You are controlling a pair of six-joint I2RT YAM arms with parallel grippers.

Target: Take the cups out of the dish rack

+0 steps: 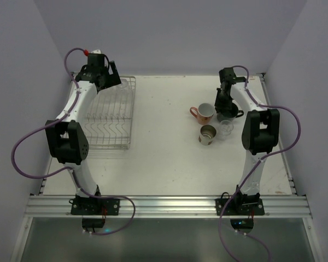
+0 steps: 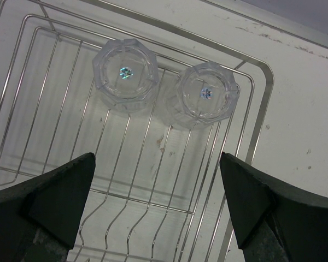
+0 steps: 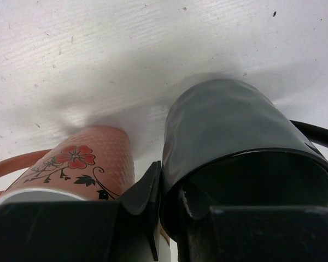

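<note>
Hangs left claw wide open, holding nothing, above far end of rack. Lines up over two cups not yet unloaded: inner glass and corner glass, side by side, seemingly mouth-down on the wires, likely for draining. Looks like the next pick, judging by aim. Leaves little finger room: glasses touching or nearly so, corner glass close against raised side wire. Calls for a straight drop from above, round one glass only.

Clamps right claw on wall of green mug, one finger inside rim, one outside; rim pinch probably because body too wide for the jaws. Can't tell whether mug rests on worktop or hangs just above. Puts outer finger hard by pink mug, maybe touching; risks a nudge on opening or pulling away. Crowds the drop zone: tan cup and clear glass just beside, nearer the bases. Offers broad open worktop between rack and cluster for further cups. Sits near right worktop edge, so better to place inward.
</note>
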